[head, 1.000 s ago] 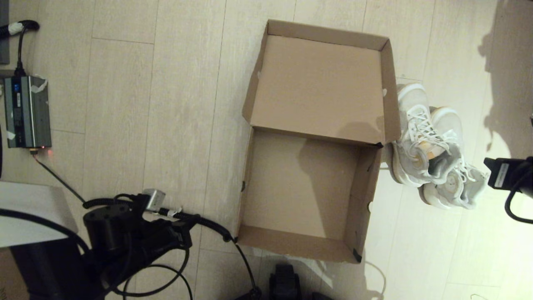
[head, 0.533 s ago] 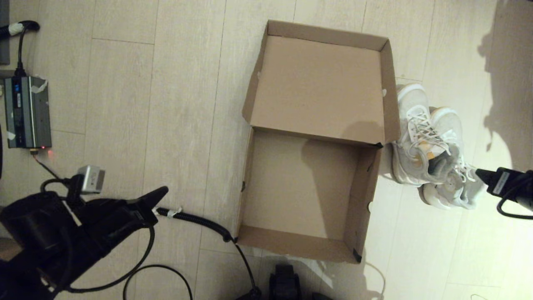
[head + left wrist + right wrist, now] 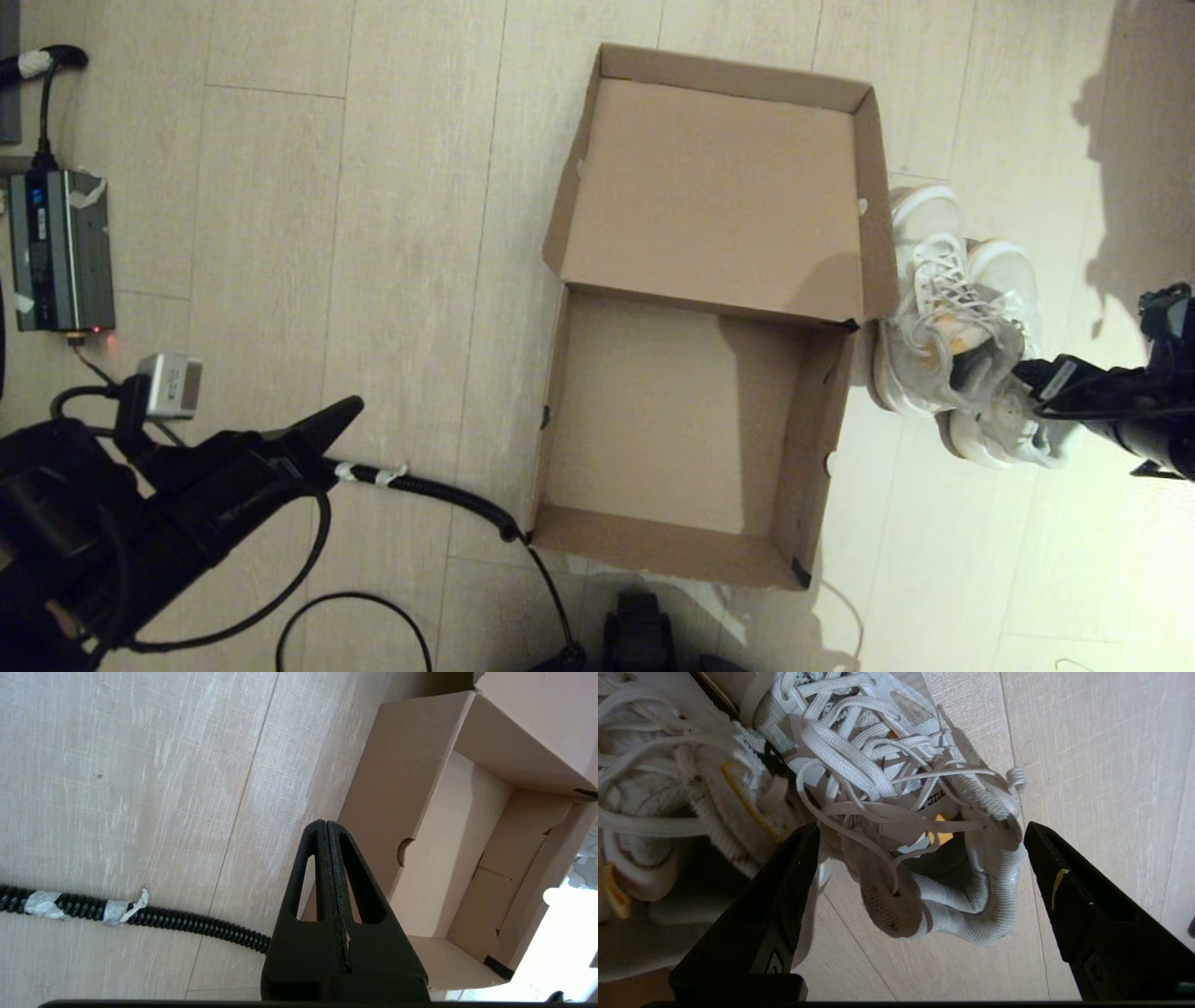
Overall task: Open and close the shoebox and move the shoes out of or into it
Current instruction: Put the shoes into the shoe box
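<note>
On the wood floor, a grey power unit [image 3: 59, 250] lies at far left. The left hand [image 3: 326, 828], fingers pressed together and empty, hovers well above the floor by a coiled black cable [image 3: 425, 490], short of the shoebox [image 3: 695, 425] and apparently idle. The shoebox lies open and empty at centre, lid folded flat away from the robot, giving ample landing room. Just beside its right wall sit the white sneakers [image 3: 957, 327]; the right hand [image 3: 920, 858], fingers spread wide, straddles one shoe's heel collar, seemingly about to clamp.
</note>
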`<state>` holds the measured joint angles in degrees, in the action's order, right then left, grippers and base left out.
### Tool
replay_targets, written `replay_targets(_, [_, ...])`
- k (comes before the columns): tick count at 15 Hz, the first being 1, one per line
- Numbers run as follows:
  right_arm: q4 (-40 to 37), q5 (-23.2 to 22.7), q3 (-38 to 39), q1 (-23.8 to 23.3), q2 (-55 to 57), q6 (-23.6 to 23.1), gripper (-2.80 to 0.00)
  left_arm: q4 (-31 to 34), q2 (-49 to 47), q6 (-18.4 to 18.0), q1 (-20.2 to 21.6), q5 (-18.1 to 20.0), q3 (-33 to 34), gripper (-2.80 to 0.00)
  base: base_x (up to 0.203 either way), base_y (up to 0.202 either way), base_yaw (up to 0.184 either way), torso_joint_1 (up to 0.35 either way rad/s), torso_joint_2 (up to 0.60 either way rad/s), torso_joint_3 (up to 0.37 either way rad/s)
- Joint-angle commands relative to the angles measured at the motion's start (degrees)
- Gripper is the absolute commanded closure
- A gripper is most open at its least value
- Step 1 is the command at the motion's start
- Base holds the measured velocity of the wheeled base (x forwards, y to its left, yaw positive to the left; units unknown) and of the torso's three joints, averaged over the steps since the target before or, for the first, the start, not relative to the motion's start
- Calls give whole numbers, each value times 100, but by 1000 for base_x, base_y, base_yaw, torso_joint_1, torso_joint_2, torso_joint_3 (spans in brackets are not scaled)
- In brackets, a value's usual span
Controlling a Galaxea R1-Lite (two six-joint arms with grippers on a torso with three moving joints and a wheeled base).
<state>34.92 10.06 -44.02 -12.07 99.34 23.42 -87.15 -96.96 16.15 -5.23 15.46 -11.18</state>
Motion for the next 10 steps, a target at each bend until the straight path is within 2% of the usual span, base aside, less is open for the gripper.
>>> replay_targets(1, [6, -20, -23, 3, 29, 47, -280, -51, 14, 11, -4, 10, 19, 0, 0, 0, 0, 0, 0, 0])
replay_targets(7, [-1009, -84, 8, 21, -1152, 55, -280, -51, 178, 11, 4, -7, 115, 0, 0, 0, 0, 0, 0, 0])
replay_targets(10, [-1019, -138, 303, 136, -948, 109, -280, -51, 280, 10, 4, -5, 230, 0, 0, 0, 0, 0, 0, 0])
